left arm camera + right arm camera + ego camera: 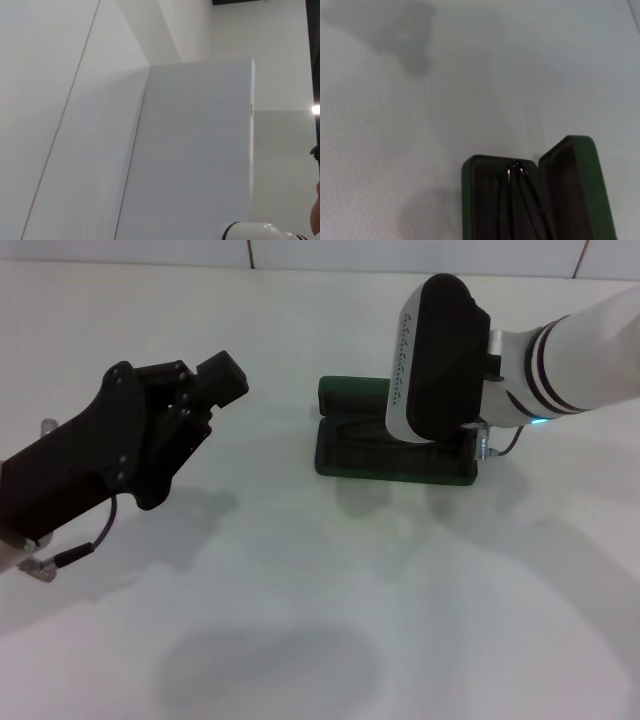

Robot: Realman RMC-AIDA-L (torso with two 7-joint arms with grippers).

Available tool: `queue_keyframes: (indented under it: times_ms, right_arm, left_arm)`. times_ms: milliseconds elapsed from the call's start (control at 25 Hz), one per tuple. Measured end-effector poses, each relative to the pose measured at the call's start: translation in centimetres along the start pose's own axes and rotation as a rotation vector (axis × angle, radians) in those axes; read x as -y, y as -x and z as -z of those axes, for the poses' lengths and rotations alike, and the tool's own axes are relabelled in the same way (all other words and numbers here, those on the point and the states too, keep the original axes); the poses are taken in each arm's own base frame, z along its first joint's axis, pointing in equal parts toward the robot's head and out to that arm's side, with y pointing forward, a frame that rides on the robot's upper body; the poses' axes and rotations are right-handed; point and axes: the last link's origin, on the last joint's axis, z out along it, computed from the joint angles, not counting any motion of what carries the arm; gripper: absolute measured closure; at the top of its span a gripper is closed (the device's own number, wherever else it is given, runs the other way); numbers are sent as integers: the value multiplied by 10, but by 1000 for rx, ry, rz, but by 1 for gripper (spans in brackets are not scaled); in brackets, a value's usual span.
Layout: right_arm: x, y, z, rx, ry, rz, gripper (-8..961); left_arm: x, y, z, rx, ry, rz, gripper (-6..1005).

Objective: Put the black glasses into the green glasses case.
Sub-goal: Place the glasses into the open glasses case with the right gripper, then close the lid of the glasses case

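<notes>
Black glasses point(517, 200) lie folded inside the green glasses case point(350, 455), their thin temple arms running along the dark lining in the right wrist view; the head view hides part of them behind the right arm.

Going left to right from where I stand: the left gripper point(225, 380) sits at about nine o'clock on the white table point(320, 620), raised off the surface. Its black body slants up from the lower left edge toward the centre, with a thin cable looping beneath the wrist. Its fingers are closed. Its wrist camera looks away at pale walls and a panel, not at the table.

Next comes the case, at about one o'clock, lying open with its lid standing behind the tray.

Last, the right arm point(570, 365) reaches in from three o'clock, white with dark bands, its black-and-white wrist housing hanging directly over the right half of the case. The claw itself is hidden under that housing, so its opening cannot be told.
</notes>
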Motion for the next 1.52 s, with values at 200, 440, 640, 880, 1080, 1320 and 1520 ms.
queue_keyframes:
  times_ms: [200,440,640,880,1080,1320,1520]
  right_arm:
    - [0,-2,-2,-5,-1,-1,900]
    - [1,-1,-2,0,-7,-1,899]
    - [0,0,-1,5,-9,2,890]
    - [-2,1,-2,5,-6,10,875]
    - [-4,2,0,19,-2,3,871]
    - [-11,3,10,64,-13,-19,869]
    - [-20,-3,24,152,13,-153,868]
  left_arm:
    - [1,1,-1,4,-5,-1,960]
    - [2,1,-2,5,-2,0,960]
    - [1,1,-2,5,-4,1,960]
    - [1,2,0,7,-6,2,960]
    - [0,2,0,8,-4,5,960]
    - [-1,3,1,7,-3,7,960]
    - [0,0,2,3,-9,10,959]
